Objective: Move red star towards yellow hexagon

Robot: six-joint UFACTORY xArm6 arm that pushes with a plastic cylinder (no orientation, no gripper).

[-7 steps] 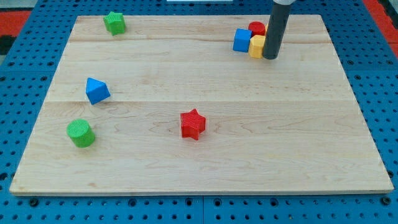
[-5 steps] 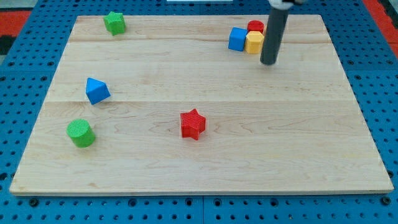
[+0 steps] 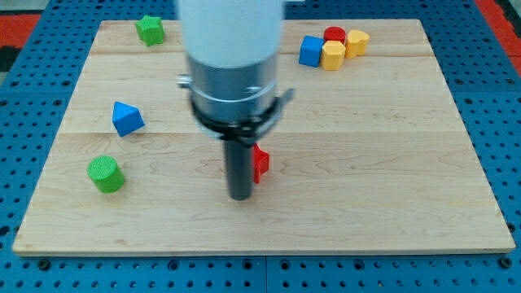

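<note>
Near the board's centre, toward the view's bottom, my tip (image 3: 239, 197) sits on the wooden board (image 3: 391, 171), just at the view's left of the red star (image 3: 260, 163). Rod is upright and covers most of the star; only the star's right part shows. Contact between them: cannot tell. No pincer on this rig, just the bare rod, holding nothing. Arm body, white above and grey collar below, comes down from the view's top and blocks the board's middle.

Far at the view's top right: blue block (image 3: 310, 50), yellow hexagon (image 3: 332, 56), red block (image 3: 334, 35) and another yellow block (image 3: 356, 42), all clustered. Star is well apart from them.

View's left: green star (image 3: 149, 29) at top, blue block (image 3: 126, 118) mid, green cylinder (image 3: 105, 174) lower.
</note>
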